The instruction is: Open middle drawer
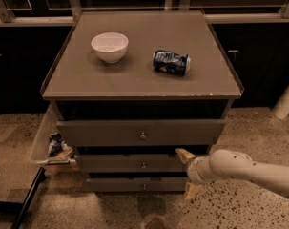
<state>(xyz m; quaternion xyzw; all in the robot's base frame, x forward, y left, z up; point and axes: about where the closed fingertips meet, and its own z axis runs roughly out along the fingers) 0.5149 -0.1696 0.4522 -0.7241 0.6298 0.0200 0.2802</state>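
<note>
We see a white bowl [109, 46] at upper left on the grey cabinet top [134, 82], with a dented can [170, 62] to its right. At lower centre, the middle drawer [115, 163] sits between two other fronts. Beside its right end, the gripper [188, 173] is spread wide and empty.

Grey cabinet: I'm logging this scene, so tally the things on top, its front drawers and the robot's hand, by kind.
White round bowl on top: 1
Blue metal can on its side on top: 1
Grey knobbed front drawers: 3 (top drawer, middle drawer, bottom drawer)
Robot's tan hand, open, beside the middle drawer's right end: 1
Total: 6
</note>
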